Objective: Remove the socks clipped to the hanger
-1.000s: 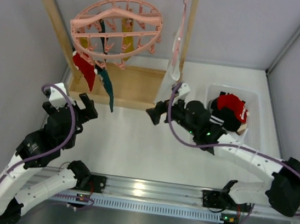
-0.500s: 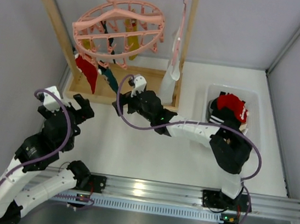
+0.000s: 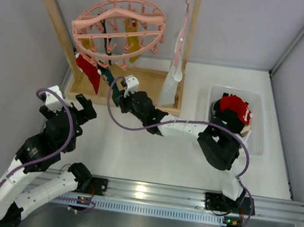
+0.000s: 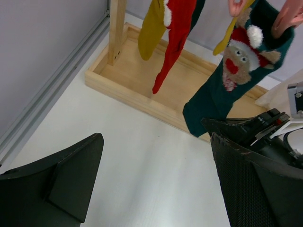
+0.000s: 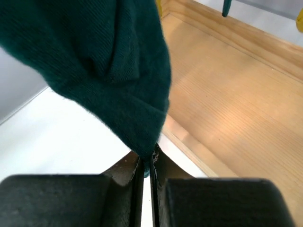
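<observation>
Teal sock (image 5: 109,61), pegged toe-down on the pink hanger (image 3: 120,34) — right gripper (image 5: 147,163) clamped on its toe, arm stretched long and low to the left: best pulled straight down, steadily, to slip the peg (image 4: 288,18) without swinging the hanger — left gripper (image 4: 158,179) agape, empty.

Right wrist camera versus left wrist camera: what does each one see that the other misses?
Only the right wrist view shows the pinch close up: the right gripper shut on the toe of the teal sock. Only the left wrist view shows the left gripper open and empty, the red sock, the mustard sock and the reindeer face on the teal one. Both show that teal sock and the rack's wooden base.
</observation>
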Robot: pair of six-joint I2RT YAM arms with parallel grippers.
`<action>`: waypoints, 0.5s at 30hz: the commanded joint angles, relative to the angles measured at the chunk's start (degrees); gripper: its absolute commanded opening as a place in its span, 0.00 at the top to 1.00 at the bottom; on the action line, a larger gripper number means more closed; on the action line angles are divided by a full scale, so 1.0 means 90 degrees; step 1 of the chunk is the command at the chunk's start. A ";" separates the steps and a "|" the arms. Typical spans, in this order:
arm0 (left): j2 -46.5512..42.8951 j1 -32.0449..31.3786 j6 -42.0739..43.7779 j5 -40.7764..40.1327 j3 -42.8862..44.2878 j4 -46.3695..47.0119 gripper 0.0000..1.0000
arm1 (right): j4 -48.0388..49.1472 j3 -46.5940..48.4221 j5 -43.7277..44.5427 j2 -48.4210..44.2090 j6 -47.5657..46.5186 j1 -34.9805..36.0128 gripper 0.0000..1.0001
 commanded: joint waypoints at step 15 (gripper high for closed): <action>0.2941 0.0017 0.0725 0.0677 0.3705 -0.0349 0.02 | 0.0840 -0.0930 0.1125 -0.0979 0.0149 0.0871 1.00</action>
